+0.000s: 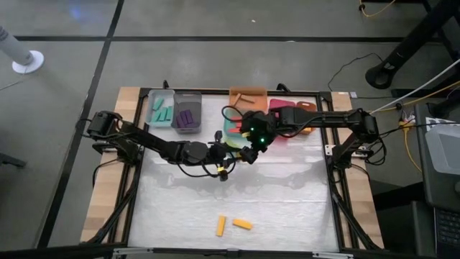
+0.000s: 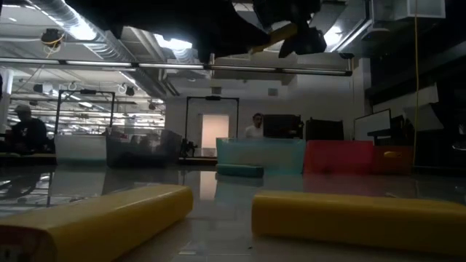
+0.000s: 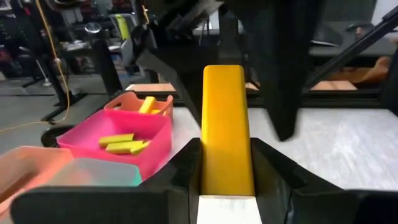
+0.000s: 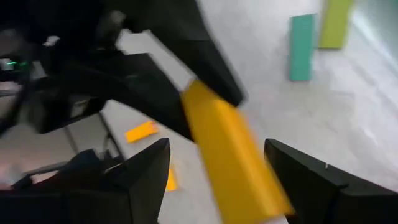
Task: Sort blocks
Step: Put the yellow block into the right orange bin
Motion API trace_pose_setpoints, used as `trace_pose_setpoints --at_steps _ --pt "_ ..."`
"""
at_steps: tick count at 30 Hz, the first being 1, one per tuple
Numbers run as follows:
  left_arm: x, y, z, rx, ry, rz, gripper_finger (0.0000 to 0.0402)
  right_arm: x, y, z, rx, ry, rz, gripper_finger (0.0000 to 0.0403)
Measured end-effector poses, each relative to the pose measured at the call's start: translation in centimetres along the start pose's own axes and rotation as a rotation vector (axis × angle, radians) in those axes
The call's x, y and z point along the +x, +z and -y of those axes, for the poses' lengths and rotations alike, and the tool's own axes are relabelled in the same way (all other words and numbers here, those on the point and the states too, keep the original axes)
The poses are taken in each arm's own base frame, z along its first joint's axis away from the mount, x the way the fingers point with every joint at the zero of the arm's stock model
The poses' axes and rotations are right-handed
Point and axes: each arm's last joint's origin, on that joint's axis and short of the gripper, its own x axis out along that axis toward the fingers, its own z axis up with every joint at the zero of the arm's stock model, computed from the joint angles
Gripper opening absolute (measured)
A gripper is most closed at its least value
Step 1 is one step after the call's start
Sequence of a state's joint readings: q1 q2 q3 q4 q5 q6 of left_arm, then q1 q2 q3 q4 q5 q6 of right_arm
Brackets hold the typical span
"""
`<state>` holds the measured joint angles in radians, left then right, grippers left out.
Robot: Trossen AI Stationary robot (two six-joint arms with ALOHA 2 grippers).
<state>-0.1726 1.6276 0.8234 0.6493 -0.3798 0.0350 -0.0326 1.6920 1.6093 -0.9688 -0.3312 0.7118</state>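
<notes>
**Two pincers crowd one yellow block above the bench**

High view: the left pincer (image 1: pixel 224 160) and right pincer (image 1: pixel 253 147) meet just in front of the teal bin (image 1: pixel 231 129), nearly touching. Judged from this, a handover there risks a collision or a dropped block. Two yellow blocks (image 1: pixel 221 226) lie well apart from that bin, near the front edge of the pale bench (image 1: pixel 287 201).

Low view: those blocks (image 2: pixel 109 215) lie flat on a glossy, reflective top; the teal bin (image 2: pixel 260 154) stands behind them, with a dim workshop and a person beyond.

Left wrist view: the left pincer (image 3: pixel 226 180) is clamped narrowly on a yellow block (image 3: pixel 225 124) standing lengthwise. Only its lower end is gripped, so it could pivot out.

Right wrist view: the right pincer (image 4: pixel 217 180) gapes partly open around the same block (image 4: pixel 230 155), not yet touching it. Closing off-centre could knock it loose.
</notes>
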Motion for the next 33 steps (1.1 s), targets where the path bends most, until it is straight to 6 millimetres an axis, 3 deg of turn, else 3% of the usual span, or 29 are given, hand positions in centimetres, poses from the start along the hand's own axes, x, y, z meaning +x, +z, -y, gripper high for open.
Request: trace_pose_setpoints --at_steps 9,23,28,33 --pt "-0.2 -0.1 0.6 0.070 -0.009 -0.007 0.0093 0.0 0.2 -0.5 0.004 0.105 -0.021 0.0239" --pt "-0.7 0.0 1.5 0.254 0.035 -0.010 0.0097 0.0 0.2 -0.5 0.044 0.124 -0.048 0.0068" --pt "-0.7 0.0 1.5 0.235 0.054 -0.013 0.0108 -0.1 0.4 -0.3 0.057 0.125 -0.039 0.0067" --pt "-0.7 -0.3 1.2 0.153 0.153 -0.033 0.0164 -1.1 1.2 1.0 0.070 0.119 -0.030 0.0079"
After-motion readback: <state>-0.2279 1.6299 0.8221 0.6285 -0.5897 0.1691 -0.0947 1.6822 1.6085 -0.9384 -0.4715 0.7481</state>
